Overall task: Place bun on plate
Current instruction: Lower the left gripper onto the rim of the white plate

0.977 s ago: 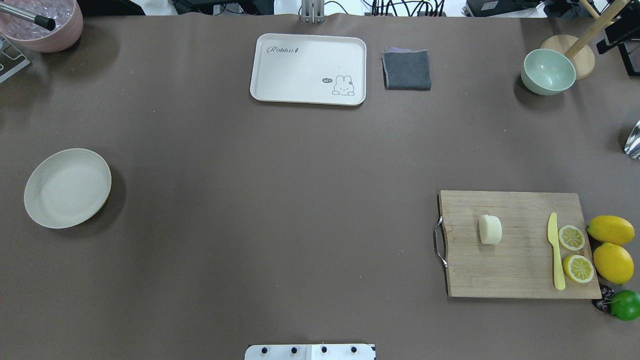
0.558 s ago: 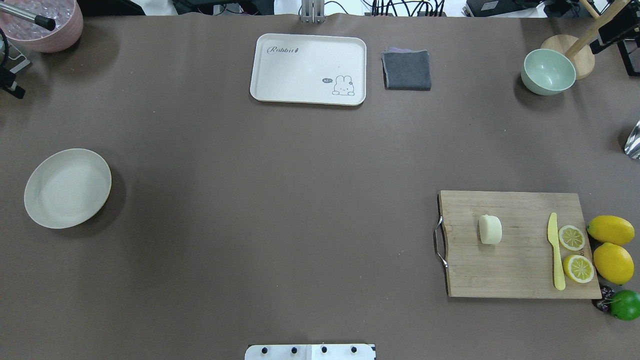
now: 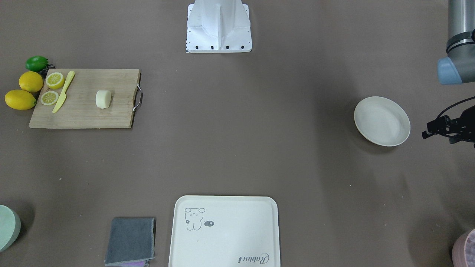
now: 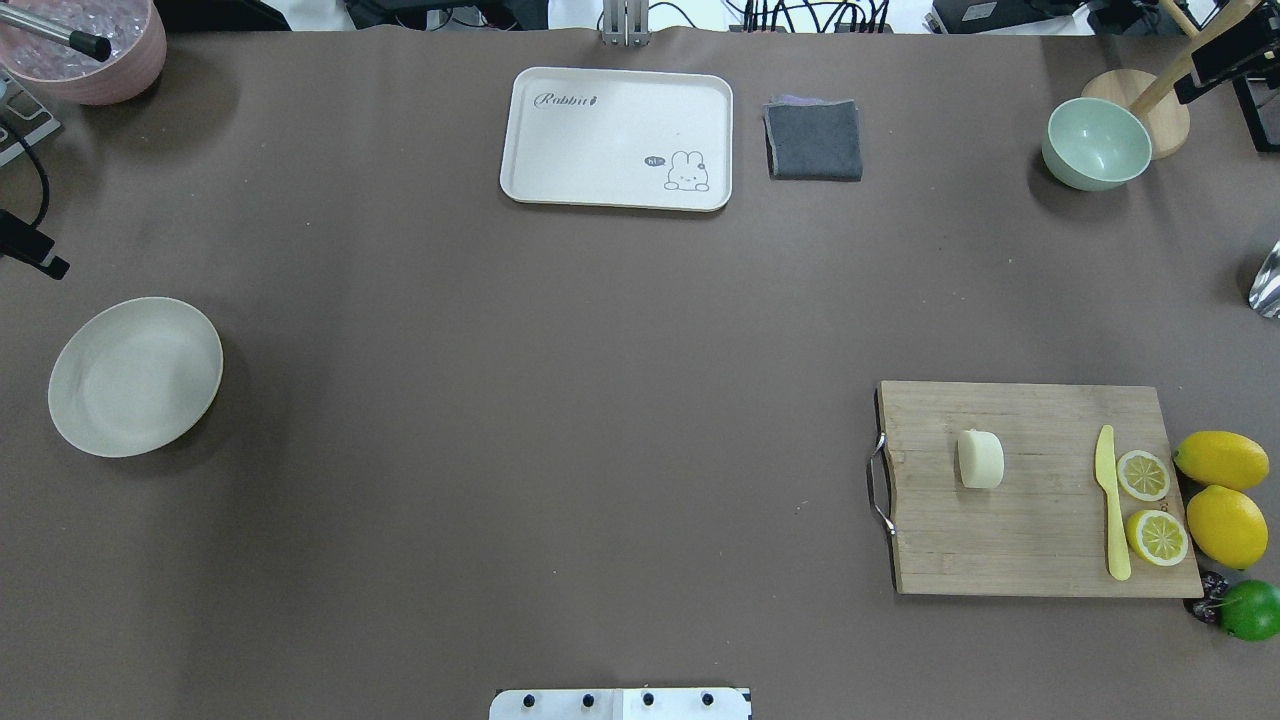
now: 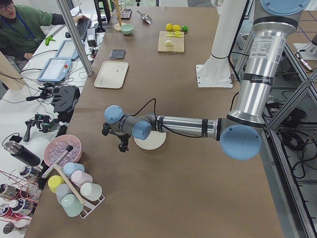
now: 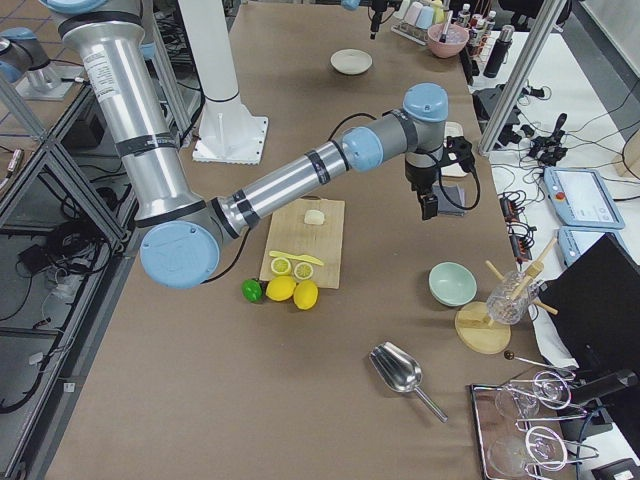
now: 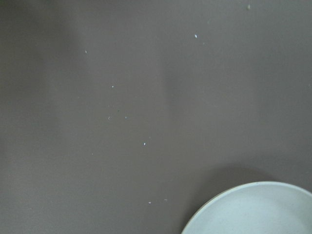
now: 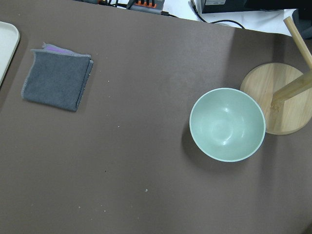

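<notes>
The bun (image 4: 980,459) is a small, pale cream lump, smooth, rounded on one side and cut flat on the other. It lies on its own on the cutting board (image 4: 1000,540) at the lower right of the overhead view, well apart from the yellow knife (image 4: 1110,500) and the two lemon slices (image 4: 1143,475) at the board's right end. The plate (image 4: 135,377) is far across the table at the left edge, round, plain and cream-white, with nothing on it.

A second ago my left claw (image 3: 430,130) did not show in the overhead view. It has since come in at the left edge and moved down the frame, and it now hangs just above the plate, off its rim. Its fingers are spread wide. My right claw (image 6: 430,207) hangs high over the far side of the table, away from the board, and it is open too. The bun and the plate have not moved.

The table (image 4: 550,400) is covered in plain brown. On it are a cream tray (image 4: 610,130) with a small drawing, a folded grey cloth (image 4: 814,140), a green bowl (image 4: 1097,143), a pink bowl (image 4: 80,50) in the upper left corner, two whole lemons (image 4: 1220,460) and a lime (image 4: 1250,610). A person (image 5: 20,29) sits at a desk in the upper left of the left side view.
</notes>
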Tool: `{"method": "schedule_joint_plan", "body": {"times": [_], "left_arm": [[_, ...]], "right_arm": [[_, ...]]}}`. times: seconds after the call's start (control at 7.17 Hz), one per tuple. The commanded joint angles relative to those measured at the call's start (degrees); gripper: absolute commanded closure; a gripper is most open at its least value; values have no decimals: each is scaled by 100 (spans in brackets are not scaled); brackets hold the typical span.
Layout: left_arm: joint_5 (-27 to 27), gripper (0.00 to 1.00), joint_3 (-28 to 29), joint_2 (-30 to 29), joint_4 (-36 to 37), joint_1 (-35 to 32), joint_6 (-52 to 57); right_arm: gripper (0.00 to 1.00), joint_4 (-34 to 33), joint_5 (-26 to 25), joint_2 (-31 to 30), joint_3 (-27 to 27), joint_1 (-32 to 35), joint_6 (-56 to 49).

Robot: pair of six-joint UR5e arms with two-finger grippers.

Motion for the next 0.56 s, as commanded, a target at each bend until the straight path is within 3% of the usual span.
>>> {"method": "schedule_joint_plan", "body": {"times": [0.0,0.42], "left_arm": [[4,3,63,8,-73,290,61],[22,10,107,43,-408,713,70]], "right_arm": [[0,0,1,4,13,-56,-8],[0,0,-43,4,-22,-91,-8]]}}
